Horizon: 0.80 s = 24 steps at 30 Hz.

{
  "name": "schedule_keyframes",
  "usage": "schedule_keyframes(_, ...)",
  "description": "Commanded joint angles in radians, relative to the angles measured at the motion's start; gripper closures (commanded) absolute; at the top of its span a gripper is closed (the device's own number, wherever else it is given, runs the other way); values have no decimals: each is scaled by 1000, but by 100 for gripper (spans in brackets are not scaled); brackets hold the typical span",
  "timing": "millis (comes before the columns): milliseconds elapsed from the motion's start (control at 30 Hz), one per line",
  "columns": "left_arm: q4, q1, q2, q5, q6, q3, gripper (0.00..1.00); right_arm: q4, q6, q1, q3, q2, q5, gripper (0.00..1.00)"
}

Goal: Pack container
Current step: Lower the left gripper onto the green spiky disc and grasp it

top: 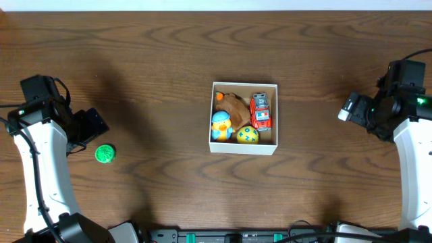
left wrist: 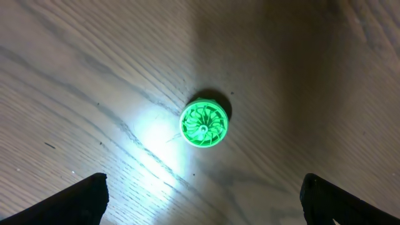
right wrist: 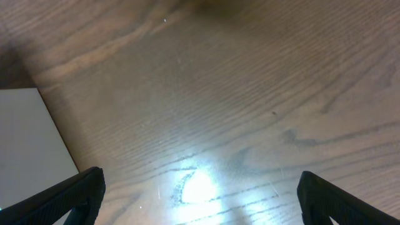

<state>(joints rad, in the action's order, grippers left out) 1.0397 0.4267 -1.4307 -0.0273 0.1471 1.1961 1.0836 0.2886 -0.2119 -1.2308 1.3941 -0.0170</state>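
Note:
The container (top: pixel 244 148), a small square white-walled box, stands at the table's middle. It holds a brown toy (top: pixel 234 105), a red toy truck (top: pixel 260 111), a blue-and-yellow duck (top: pixel 221 125) and a yellow-and-blue ball (top: pixel 247 135). A small round green toy (top: pixel 104 154) lies on the table at the left; it also shows in the left wrist view (left wrist: pixel 204 125). My left gripper (left wrist: pixel 203 200) is open and empty, hovering well above the green toy. My right gripper (right wrist: pixel 200 197) is open and empty over bare wood at the far right.
A white edge (right wrist: pixel 31 144) shows at the left of the right wrist view. The table is dark wood grain (top: pixel 162 61). The left arm (top: pixel 40 155) stands at the left edge and the right arm (top: pixel 405 135) at the right edge.

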Motion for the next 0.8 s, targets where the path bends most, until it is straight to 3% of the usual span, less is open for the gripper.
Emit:
schedule_keyframes(0,-5,5,-2,-21,-34,-1,2,2,2,-6,0,5,7,1)
schedule_keyframes(767,-182,5,-356,-97,-38,-69,2,2,2,-3,0,5,10,1)
